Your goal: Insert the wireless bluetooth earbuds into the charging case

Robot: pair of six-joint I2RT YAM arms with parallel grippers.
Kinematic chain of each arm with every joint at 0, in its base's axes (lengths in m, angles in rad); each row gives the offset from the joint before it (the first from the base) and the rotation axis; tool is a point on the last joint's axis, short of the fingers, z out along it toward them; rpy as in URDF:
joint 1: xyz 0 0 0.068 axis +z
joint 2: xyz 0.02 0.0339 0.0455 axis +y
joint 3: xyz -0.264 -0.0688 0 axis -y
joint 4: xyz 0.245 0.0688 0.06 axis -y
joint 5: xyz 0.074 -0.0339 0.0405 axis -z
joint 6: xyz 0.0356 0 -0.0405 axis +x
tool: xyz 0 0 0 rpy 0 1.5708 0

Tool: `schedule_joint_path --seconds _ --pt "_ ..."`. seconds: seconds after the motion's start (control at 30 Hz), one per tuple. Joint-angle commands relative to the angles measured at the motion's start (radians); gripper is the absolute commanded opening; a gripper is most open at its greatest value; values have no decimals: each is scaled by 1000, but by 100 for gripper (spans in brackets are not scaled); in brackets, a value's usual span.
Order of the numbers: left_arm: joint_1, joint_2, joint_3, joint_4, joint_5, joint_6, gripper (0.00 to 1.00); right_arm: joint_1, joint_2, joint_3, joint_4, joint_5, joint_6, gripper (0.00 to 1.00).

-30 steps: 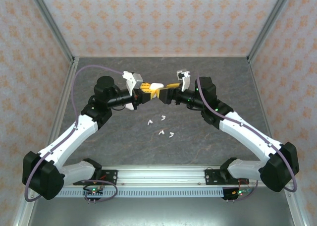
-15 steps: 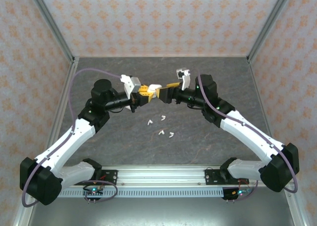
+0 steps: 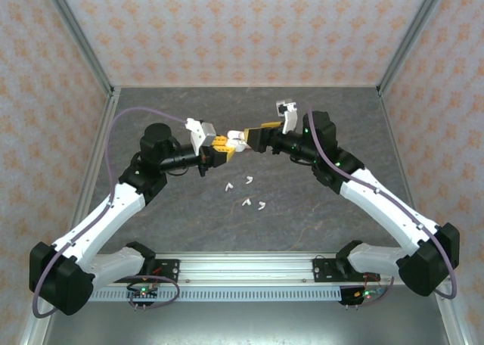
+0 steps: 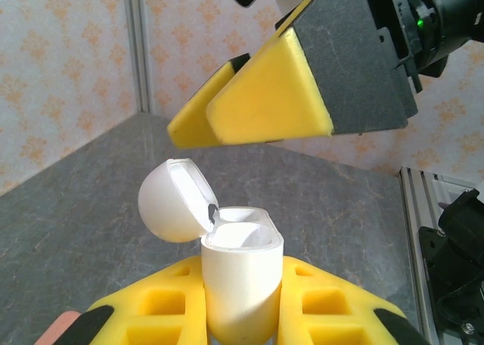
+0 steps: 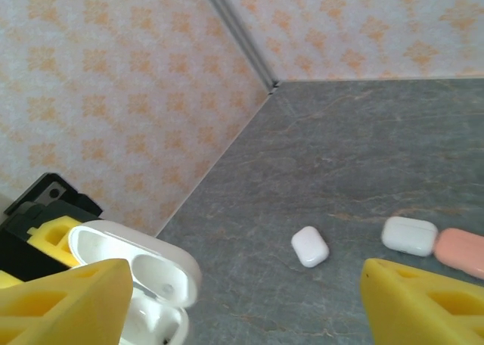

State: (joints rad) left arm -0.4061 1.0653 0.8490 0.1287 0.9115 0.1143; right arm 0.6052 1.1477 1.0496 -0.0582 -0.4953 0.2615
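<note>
Within left pincer point(image 3: 220, 144), open charging case point(image 4: 240, 284)

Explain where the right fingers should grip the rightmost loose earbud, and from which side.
Come straight down from above: the earbud lies flat on the table, so only its top is free. Close the right fingers across its narrow width; the neighbour to its left lies apart, leaving room. Its head end is too small to make out.

Both arms angled inward; left end effector point(image 3: 221, 143) clamped, right end effector point(image 3: 246, 137) spread wide.
</note>
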Motion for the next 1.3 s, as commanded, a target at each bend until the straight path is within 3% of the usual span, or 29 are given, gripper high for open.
schedule_joint_path --seconds 0.0,0.13,0.3,0.5,0.7,0.97,1.27 --pt "-6 -35 -19 8 -15 8 0 -2 -72 51 -147 174 16 75" --pt "-6 -61 -55 28 -37 -23 0 -2 -113 21 -284 320 75 72" --pt "-7 -101 -94 50 -84 -52 0 1 -76 -52 -360 331 152 62" --pt "9 -91 -101 67 -198 -118 0 99 71 -158 -200 298 205 60" --pt "128 -3 -86 141 -204 -295 0 196 212 -174 -69 326 162 60" --pt "207 30 -71 121 -245 -325 0 291 479 -35 -33 347 50 59" --pt "233 46 -63 90 -262 -314 0 303 714 159 -115 375 -1 53"
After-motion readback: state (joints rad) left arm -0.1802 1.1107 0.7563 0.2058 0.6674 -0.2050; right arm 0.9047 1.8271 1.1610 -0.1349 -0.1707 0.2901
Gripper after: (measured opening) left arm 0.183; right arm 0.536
